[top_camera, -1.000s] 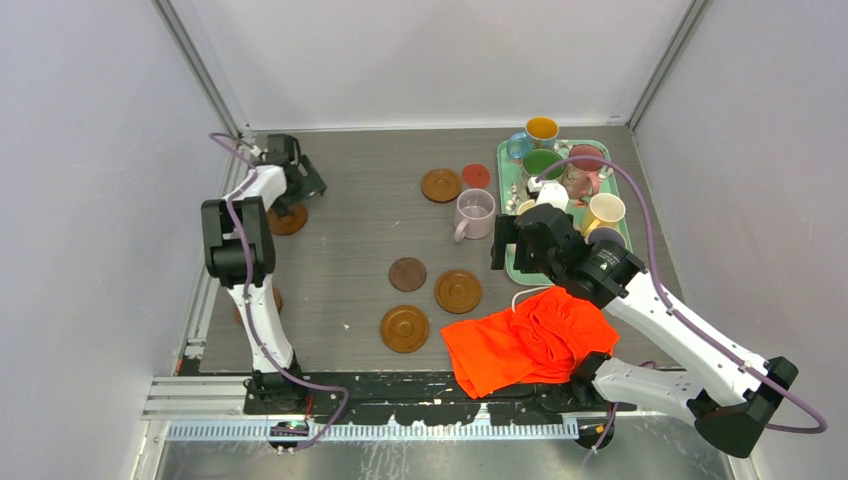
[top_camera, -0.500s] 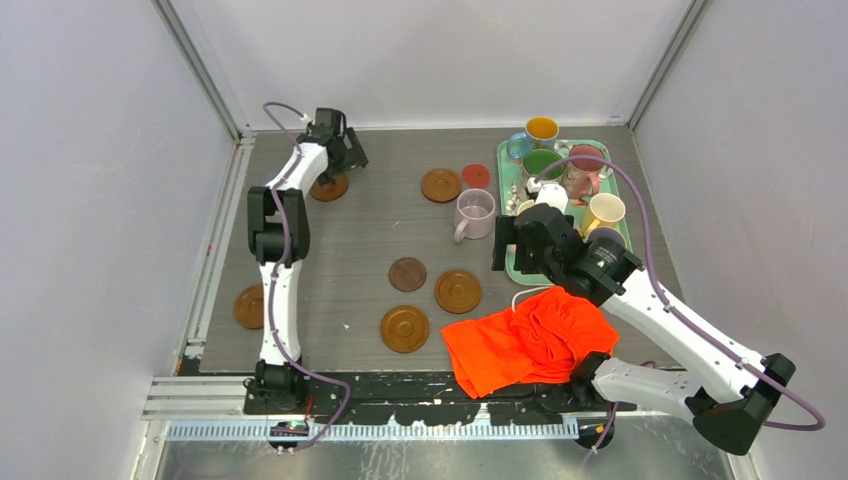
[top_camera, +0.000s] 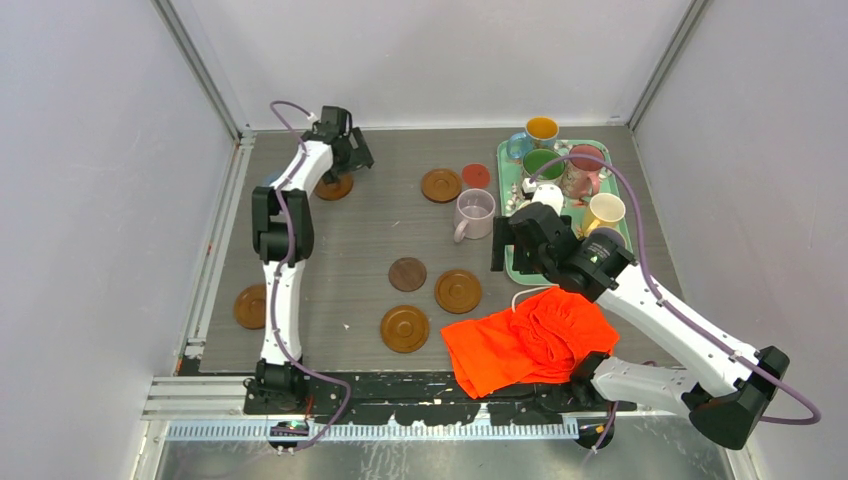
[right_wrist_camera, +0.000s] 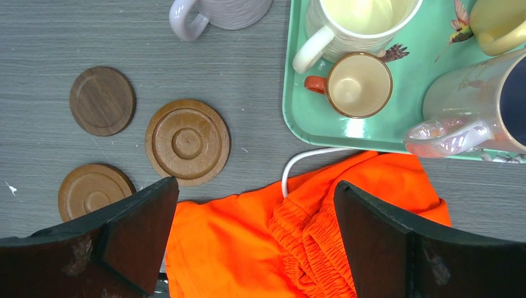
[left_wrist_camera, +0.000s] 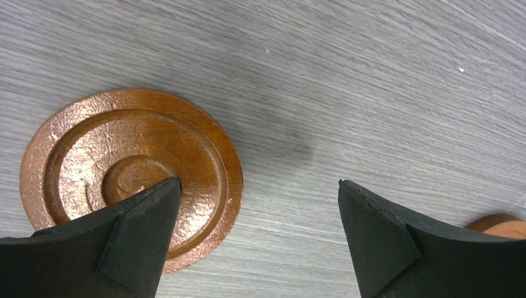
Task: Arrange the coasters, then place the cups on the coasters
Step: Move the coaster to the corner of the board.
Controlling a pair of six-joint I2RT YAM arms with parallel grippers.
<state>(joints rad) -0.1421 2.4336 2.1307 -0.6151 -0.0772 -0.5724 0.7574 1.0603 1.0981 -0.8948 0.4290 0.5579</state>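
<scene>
Eight coasters lie flat on the table (top_camera: pixel 380 225), none bearing a cup.
- Grooved brown discs: far-left coaster (left_wrist_camera: pixel 111 155), far-centre coaster (top_camera: pixel 441 185), centre coaster (top_camera: pixel 458 291), near coaster (top_camera: pixel 404 328), left-edge coaster (top_camera: pixel 250 306).
- Dark coaster (top_camera: pixel 407 274): smooth, just beside the centre coaster.
- Red-orange coaster (top_camera: pixel 476 176): smaller, just beside the far-centre coaster.
- Blue coaster: partly hidden by the left arm.

All cups stand upright.
- Lilac mug (top_camera: pixel 474 213): on the table, off any coaster, near the tray (right_wrist_camera: pixel 322 127).
- On the tray: blue mug (top_camera: pixel 540 130) with orange inside at the far edge, green-inside mug (top_camera: pixel 541 162), maroon mug (top_camera: pixel 585 160), cream mug (top_camera: pixel 603 212), white mug (right_wrist_camera: pixel 356 18), small copper cup (right_wrist_camera: pixel 358 85).
</scene>
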